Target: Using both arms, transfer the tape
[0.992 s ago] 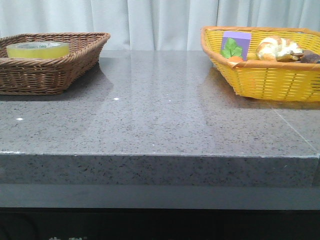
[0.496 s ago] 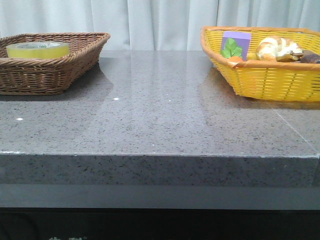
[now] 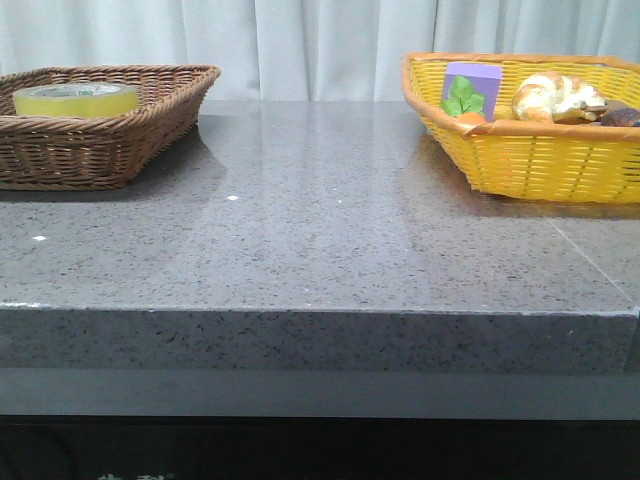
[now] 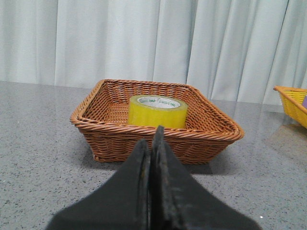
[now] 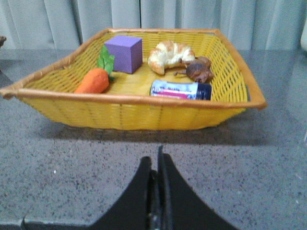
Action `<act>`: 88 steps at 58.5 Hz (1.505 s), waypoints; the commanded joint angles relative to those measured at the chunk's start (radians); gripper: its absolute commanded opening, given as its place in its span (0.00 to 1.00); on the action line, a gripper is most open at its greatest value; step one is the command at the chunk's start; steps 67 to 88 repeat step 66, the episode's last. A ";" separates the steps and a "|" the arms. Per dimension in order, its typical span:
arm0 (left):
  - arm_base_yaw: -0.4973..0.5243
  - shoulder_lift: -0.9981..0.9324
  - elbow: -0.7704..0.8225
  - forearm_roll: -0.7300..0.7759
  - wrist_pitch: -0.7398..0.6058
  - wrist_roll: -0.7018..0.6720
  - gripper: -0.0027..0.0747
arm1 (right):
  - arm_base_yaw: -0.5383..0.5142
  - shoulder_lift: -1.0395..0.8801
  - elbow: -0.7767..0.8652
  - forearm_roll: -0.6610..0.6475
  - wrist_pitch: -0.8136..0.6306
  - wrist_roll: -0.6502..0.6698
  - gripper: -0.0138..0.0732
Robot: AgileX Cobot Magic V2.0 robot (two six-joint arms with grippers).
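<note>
Yellow glossy tape (image 4: 157,111) sits flat inside your brown wicker basket (image 4: 120,136), near its middle, on the grey speckled counter (image 3: 320,240). Front view only gives you the roll's top edge (image 3: 76,99) over the brown basket's rim (image 3: 110,130); no arm shows there at all.

Left wrist view gives you the whole roll: white inner core with small green print along the top, too small to read. Your left pincer (image 4: 152,139) is clenched, fingers pressed together with nothing between them, off the brown basket on its near side, aimed at it, not touching.

Right wrist view: right pincer (image 5: 158,160) also clenched and empty, over bare counter on the near side of the yellow basket (image 5: 134,112), apart from it.

Inside the yellow basket the right wrist view shows you more than the front view does: purple cube (image 5: 123,53), orange carrot toy (image 5: 93,80) with green leaves just beside the cube, croissant (image 5: 170,55), a brown lump (image 5: 199,71) touching the croissant's end, and a can lying on its side (image 5: 180,90), label blue, white and red, text blurred, unreadable. Front view only shows you the cube (image 3: 470,90), the leaf, a bit of the carrot, the croissant (image 3: 555,97) and a dark bit poking over the yellow basket's rim (image 3: 540,160); the can is hidden there.

White curtain (image 3: 320,45) behind the counter.
</note>
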 commanded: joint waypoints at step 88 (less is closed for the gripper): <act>0.000 -0.018 0.007 -0.003 -0.079 -0.008 0.01 | -0.022 -0.023 0.004 0.000 -0.121 -0.003 0.03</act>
